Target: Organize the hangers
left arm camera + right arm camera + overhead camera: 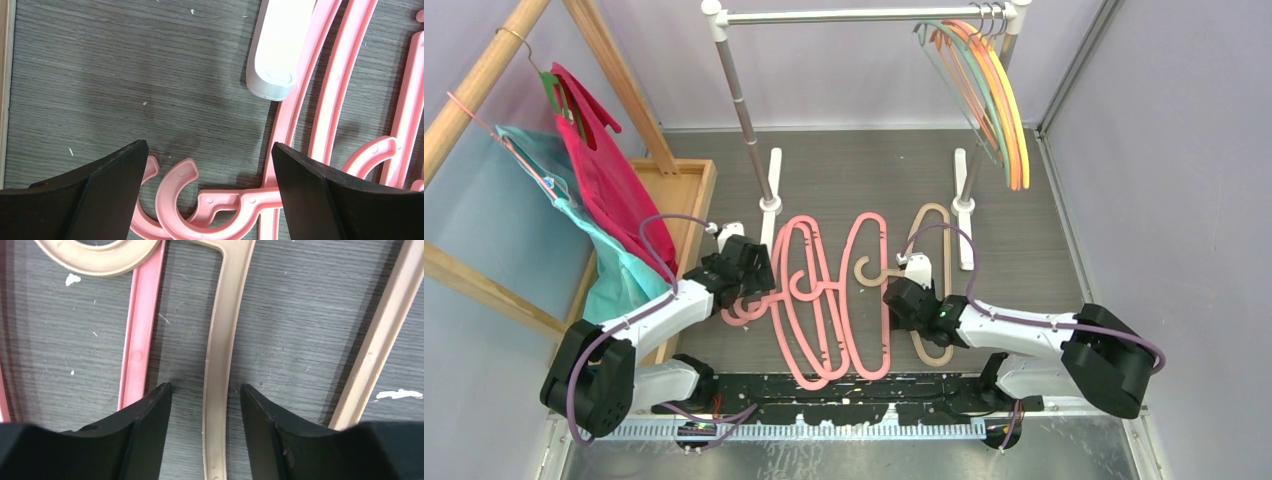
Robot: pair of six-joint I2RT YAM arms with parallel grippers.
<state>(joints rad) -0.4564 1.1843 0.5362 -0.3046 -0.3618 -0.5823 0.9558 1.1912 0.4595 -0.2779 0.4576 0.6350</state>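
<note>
Here, the only real container is the wooden tray [686, 180] at the left edge of the bench [854, 170]; red cloth [609, 170] and teal cloth [599, 235] hang across it, so I cannot tell what lies inside. The rack rail [844, 15] carries the thin hangers [999, 100], orange, yellow and grey-green, bunched at its right end. The pink hangers [824, 300] lie overlapped on the bench between my arms, with the beige hanger [939, 215] just to their right. My left gripper [207, 150] is spread wide above two pink hooks, near the rack's white foot [277, 45]. My right gripper [206, 390] stands parted astride one beige bar, a gap showing on each side. The overlapping pink hangers are hard to count, and both wrist views cut them off.
</note>
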